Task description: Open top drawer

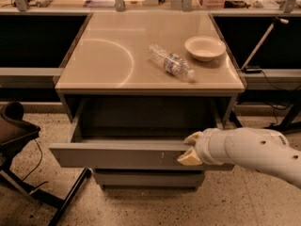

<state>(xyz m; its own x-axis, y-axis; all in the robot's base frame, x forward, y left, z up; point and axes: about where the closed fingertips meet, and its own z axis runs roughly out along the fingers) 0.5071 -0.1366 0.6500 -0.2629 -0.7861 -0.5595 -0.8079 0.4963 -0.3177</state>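
The top drawer (117, 155) is pulled well out of the cabinet, and its grey box interior (141, 121) shows empty. Its wide flat grey front has small whitish marks right of centre. My gripper (184, 149), cream-tipped on a white arm, comes in from the right. It grips the front's top edge right of centre, with one finger (193, 138) over the inside and the other (187, 159) on the outer face.
A clear plastic bottle (170, 62) lies on its side on the beige cabinet top (103, 55), beside a white bowl (204, 47). A shorter drawer front (146, 178) sits below. A dark chair (14, 131) stands at the left, with cables and a rod (261, 41) at the right.
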